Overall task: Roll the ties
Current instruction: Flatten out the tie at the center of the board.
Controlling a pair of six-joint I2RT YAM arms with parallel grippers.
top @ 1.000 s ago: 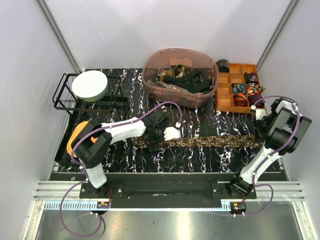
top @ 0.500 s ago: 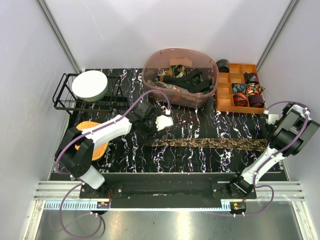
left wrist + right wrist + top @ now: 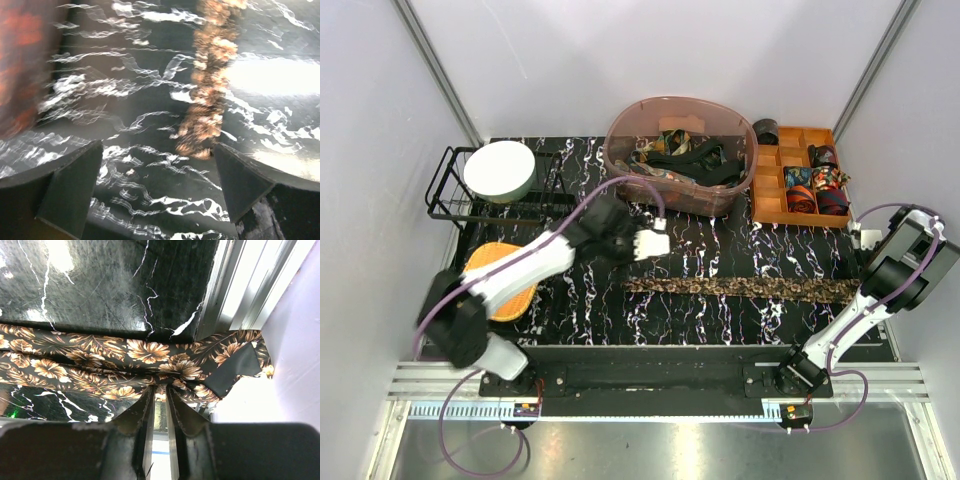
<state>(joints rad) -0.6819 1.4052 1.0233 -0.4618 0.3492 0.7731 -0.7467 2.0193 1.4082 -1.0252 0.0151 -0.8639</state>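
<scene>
A dark brown tie (image 3: 740, 288) with a tan floral print lies stretched flat, left to right, across the black marble table (image 3: 570, 300). My right gripper (image 3: 857, 272) is at the tie's wide right end. In the right wrist view the gripper (image 3: 160, 396) is shut on the edge of the tie (image 3: 100, 367). My left gripper (image 3: 650, 243) is open and empty, hovering behind the tie's narrow left end. In the left wrist view the gripper (image 3: 157, 147) has its jaws wide apart, and the blurred tie tip (image 3: 205, 125) lies just ahead of its right finger.
A translucent brown bin (image 3: 620, 150) with several loose ties stands at the back. A wooden compartment tray (image 3: 770, 205) with rolled ties is at back right. A wire rack (image 3: 445, 190) with a white bowl (image 3: 500, 170) is at back left. An orange mat (image 3: 505, 290) lies at left.
My left gripper let go of the tie's narrow end and moved back from it. My right arm moved right, and the tie slid to the right and lies straight.
</scene>
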